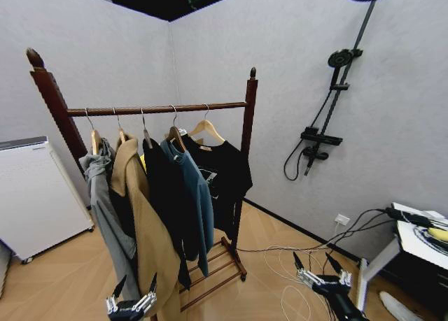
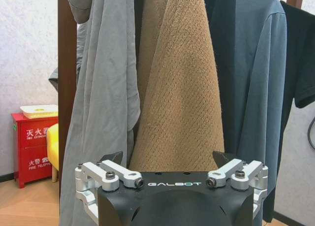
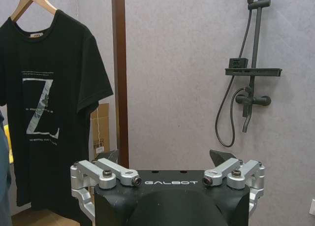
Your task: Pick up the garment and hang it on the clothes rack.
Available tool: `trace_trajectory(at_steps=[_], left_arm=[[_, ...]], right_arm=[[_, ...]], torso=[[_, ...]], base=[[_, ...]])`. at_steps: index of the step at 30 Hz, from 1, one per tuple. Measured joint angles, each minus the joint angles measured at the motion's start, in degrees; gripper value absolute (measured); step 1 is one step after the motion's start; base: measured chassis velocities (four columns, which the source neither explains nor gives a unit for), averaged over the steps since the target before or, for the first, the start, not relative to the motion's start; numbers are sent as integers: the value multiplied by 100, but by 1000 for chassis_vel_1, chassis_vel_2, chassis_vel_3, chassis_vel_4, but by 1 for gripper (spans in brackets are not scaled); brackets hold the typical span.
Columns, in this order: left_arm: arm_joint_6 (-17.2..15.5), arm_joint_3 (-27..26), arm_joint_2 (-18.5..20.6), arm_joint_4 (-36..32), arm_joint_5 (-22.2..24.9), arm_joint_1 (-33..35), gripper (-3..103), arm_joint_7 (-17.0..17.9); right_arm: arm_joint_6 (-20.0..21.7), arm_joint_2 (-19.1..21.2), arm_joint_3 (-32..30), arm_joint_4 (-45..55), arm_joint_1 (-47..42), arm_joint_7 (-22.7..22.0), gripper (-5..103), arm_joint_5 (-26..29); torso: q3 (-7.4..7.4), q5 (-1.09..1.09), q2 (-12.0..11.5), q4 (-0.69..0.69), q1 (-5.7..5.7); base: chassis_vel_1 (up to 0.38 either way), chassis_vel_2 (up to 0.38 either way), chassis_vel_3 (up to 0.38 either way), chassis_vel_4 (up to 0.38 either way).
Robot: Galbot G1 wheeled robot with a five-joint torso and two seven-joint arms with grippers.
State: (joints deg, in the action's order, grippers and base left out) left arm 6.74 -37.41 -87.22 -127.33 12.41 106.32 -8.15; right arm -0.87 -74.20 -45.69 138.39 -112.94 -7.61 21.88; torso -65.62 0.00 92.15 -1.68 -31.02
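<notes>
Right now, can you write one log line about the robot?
garment: hanging on clothes rack | left gripper: open, low by coats | right gripper: open, low, empty

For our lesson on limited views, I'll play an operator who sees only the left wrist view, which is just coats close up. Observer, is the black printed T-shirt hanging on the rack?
Observer: Yes. In the head view the T-shirt hangs by its wooden hanger from the rod of the rack. It is last in the row, beside the post on the robot's right.
Operator: Is the right hand holding anything?
Observer: No. The right hand is open and empty, low over the floor cables and apart from the rack.
Operator: What is the print?
Observer: The right wrist view shows a large pale Z with small lines of text.
</notes>
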Motion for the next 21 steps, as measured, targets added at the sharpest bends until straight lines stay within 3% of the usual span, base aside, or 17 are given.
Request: trace_trajectory(at_steps=[21], left_arm=[[0, 0, 0, 0, 0, 0, 100, 0]], right_arm=[[15, 10, 3, -7, 24, -6, 100, 12]], torso=[[0, 0, 0, 1, 0]], base=[[-20, -17, -18, -22]])
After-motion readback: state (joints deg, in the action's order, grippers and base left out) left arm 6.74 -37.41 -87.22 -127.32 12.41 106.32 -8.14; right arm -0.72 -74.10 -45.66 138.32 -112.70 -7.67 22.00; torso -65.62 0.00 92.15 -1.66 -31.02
